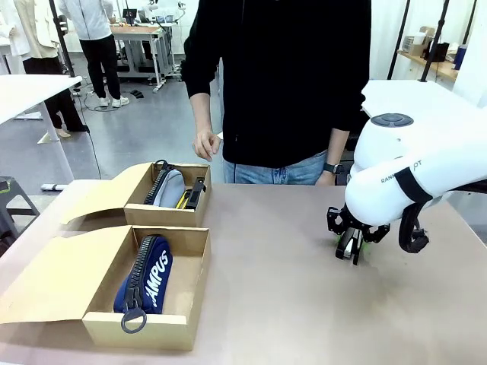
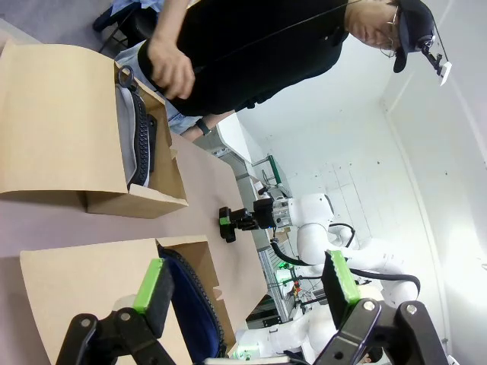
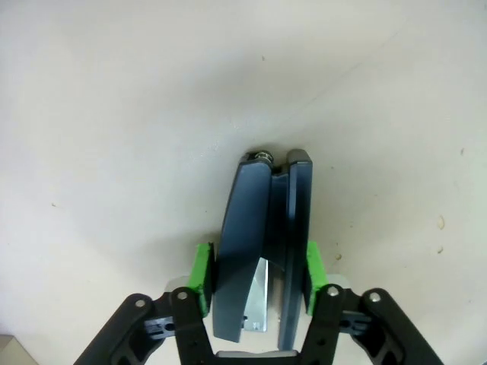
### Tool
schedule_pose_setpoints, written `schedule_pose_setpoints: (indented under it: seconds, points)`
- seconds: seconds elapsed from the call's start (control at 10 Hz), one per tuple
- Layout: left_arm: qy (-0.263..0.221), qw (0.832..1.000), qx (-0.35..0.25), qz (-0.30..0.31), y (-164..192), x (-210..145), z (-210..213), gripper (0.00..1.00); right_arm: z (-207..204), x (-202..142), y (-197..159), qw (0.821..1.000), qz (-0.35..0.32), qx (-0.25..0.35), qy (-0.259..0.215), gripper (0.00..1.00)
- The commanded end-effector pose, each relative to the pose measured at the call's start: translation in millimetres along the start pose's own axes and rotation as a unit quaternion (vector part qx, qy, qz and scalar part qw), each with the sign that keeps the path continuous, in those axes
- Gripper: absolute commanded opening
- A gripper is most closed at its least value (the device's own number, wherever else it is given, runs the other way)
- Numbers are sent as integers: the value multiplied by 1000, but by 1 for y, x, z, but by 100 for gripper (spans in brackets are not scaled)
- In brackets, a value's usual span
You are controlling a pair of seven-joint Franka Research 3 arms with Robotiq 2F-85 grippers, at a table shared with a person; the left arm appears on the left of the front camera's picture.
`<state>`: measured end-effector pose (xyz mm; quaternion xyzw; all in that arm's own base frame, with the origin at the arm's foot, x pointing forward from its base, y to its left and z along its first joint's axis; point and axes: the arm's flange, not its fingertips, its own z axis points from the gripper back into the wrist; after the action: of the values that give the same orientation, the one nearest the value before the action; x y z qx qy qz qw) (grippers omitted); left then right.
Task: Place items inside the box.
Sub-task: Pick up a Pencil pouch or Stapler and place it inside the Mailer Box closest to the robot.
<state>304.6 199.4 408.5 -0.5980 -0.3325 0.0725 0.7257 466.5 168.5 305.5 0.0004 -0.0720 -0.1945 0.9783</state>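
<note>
on open tabletop [image 1: 266,296], clear of the boxes [image 1: 199,283], right gripper [image 3: 257,268] clamps black stapler [image 3: 255,205]; left gripper [image 2: 247,285] spread empty.

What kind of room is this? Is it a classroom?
Probably a robot lab or workshop. A white robot arm has its right gripper around a black stapler, and a worktable with equipment stands behind the person.
</note>
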Motion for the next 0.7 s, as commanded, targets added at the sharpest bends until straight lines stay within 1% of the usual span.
schedule_pose_setpoints:
  seconds: [0.0, 0.1, 0.2, 0.4, 0.5, 0.6]
  points:
    - [-9, 1000, -10, -10, -1, -1, -1, 100, -5, -2, 10, 1000, -9, -10, -22, 0]
    - [-9, 1000, -10, -10, -1, -1, -1, 100, -5, -1, 10, 1000, -8, -8, -17, 8]
    - [-9, 1000, -10, -10, -1, -1, -1, 100, -5, -1, 9, 1000, -8, -7, -16, 0]
    - [-9, 1000, -10, -10, -1, -1, -1, 100, -5, -1, 9, 1000, -6, -1, -14, 0]
    - [-9, 1000, -10, -10, -1, -1, -1, 100, 5, -3, 6, 1000, 2, 5, -16, 0]
    - [-9, 1000, -10, -10, -1, -1, -1, 100, 34, -11, 0, 999, 26, 34, -19, 0]
